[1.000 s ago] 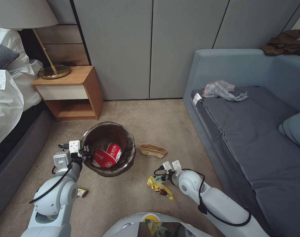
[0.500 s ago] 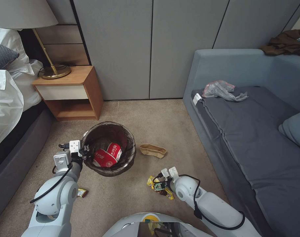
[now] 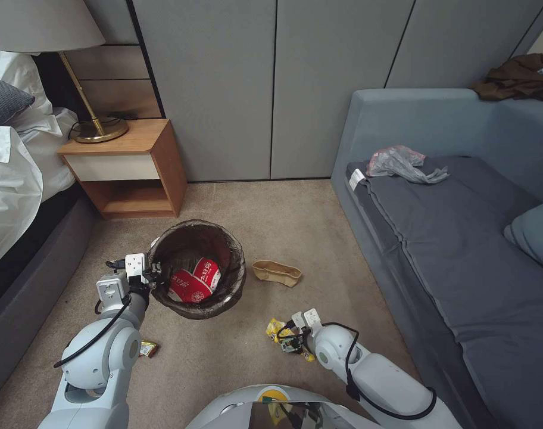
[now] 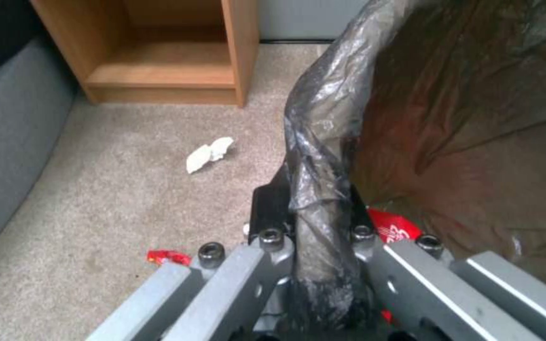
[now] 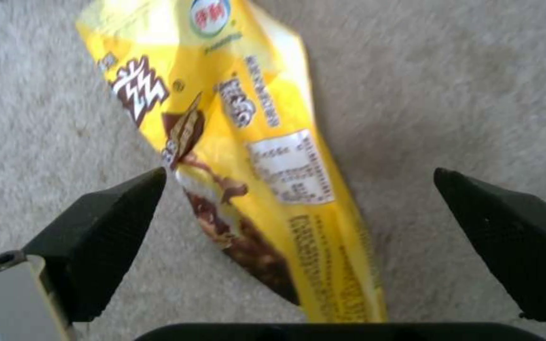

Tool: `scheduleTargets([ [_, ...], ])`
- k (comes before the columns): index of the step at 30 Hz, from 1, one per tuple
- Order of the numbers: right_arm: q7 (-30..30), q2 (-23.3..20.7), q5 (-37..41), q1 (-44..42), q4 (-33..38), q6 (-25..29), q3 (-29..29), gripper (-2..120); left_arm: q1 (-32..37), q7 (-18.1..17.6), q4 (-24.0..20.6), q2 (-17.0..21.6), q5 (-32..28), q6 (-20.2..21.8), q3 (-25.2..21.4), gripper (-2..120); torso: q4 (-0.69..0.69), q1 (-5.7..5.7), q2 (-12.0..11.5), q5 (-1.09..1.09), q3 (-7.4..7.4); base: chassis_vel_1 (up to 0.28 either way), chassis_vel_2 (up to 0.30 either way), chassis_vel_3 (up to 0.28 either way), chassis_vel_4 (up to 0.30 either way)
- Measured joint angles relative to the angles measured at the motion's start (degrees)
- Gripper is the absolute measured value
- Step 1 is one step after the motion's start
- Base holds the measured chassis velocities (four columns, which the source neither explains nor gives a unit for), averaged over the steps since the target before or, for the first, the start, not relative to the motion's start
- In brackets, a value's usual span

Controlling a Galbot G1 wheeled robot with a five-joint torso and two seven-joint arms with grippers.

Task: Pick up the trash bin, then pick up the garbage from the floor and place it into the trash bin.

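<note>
Nearest, the right gripper (image 5: 298, 227) hangs with jaws wide open astride the flat yellow snack wrapper (image 5: 254, 156) on the beige carpet, not yet gripped; beyond, the left gripper (image 3: 154, 275) pinches the bag-lined round dark trash bin (image 3: 197, 268) rim, crushed red-and-white paper cup (image 3: 194, 280) already inside, tan paper bag (image 3: 276, 272) farther off awaiting collection.

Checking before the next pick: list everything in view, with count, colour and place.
trash bin: 1, dark bag liner, carpet centre
red-and-white cups: in bin
yellow wrapper: 1, carpet, between right tool's fingers
tan paper bag: 1, right of bin
white scrap: 1, carpet near nightstand
nightstand: 1, wood, by bed
sofa: 1, grey, right
left tool: shut on bin rim
right tool: open over wrapper
</note>
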Motion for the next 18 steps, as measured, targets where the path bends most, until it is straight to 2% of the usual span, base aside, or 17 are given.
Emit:
scheduleTargets([
  [18,-0.5,3.0,-1.8,2.6,-4.7,0.1,-2.6,100,-0.1,0.1,0.2,0.0,0.0,-0.1,-0.2,0,0.00,0.00,0.0,-0.01,0.00,0.000,0.000,0.000,0.000],
])
